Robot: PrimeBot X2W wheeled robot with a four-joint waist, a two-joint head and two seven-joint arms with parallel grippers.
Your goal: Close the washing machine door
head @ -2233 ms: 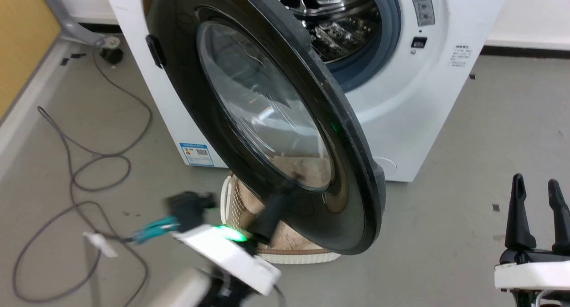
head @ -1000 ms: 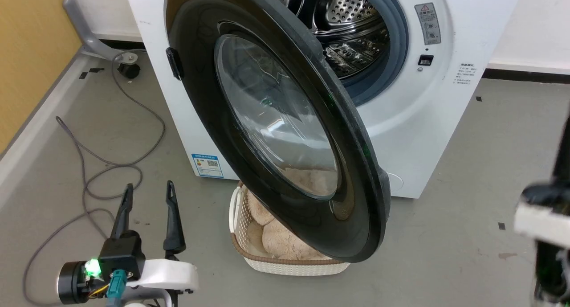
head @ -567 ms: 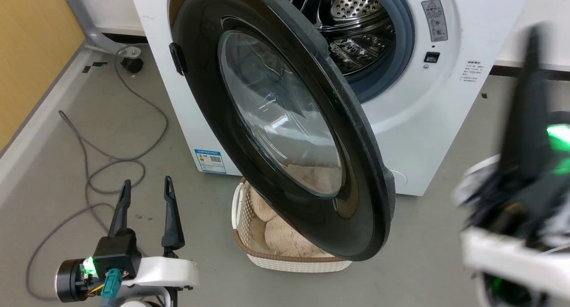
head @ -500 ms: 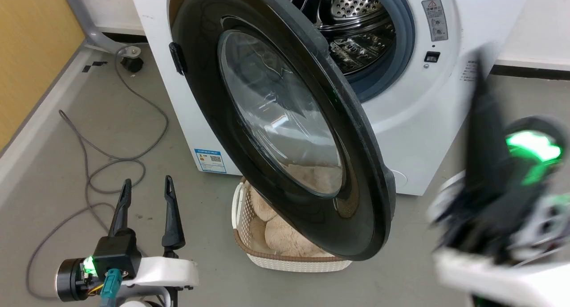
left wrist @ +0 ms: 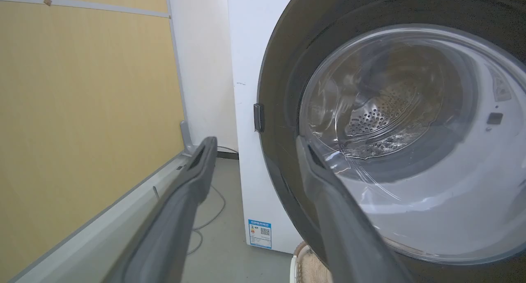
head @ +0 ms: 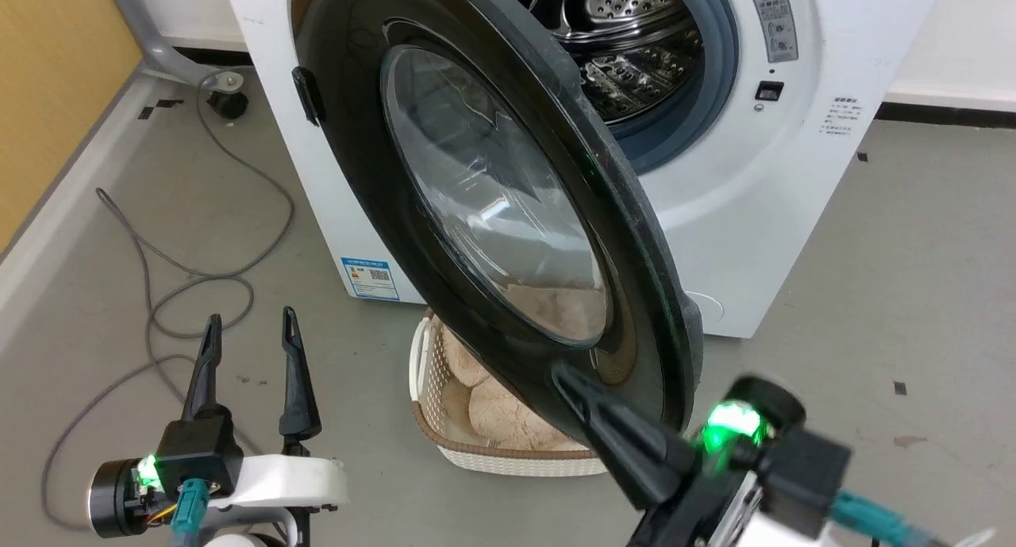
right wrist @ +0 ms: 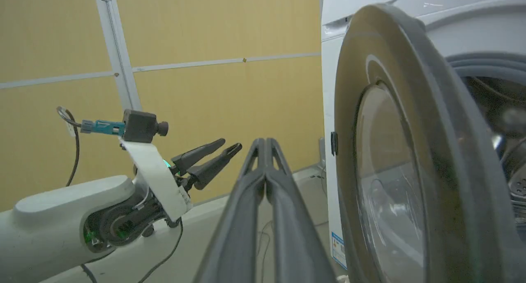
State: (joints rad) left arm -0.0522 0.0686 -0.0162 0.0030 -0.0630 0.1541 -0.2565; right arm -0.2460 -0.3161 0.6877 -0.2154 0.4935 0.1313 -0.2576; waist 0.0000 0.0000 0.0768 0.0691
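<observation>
The white washing machine [head: 754,213] stands with its steel drum [head: 635,47] exposed. The washing machine door [head: 373,174], a black ring around bulging glass, hangs swung out toward me. Low on the left, my left gripper [head: 250,321] is open and holds nothing, well off the door. In the left wrist view the left gripper [left wrist: 254,142] points at the door's hinge side. My right gripper [head: 559,370] is shut on nothing, its tip by the door's lower rim. In the right wrist view the right gripper [right wrist: 265,141] sits left of the door's outer face [right wrist: 349,110], apart from it.
A white basket [head: 508,460] with beige plush stuff sits on the floor under the door. A grey cable [head: 159,293] loops over the floor at the left, beside a yellow wall [head: 48,94]. My left gripper [right wrist: 230,144] appears beyond the right fingers.
My right arm has swung from the right edge down and leftward, its shut fingers now pointing at the door's lower rim. The left gripper has moved leftward and opened. The door has not visibly moved.
</observation>
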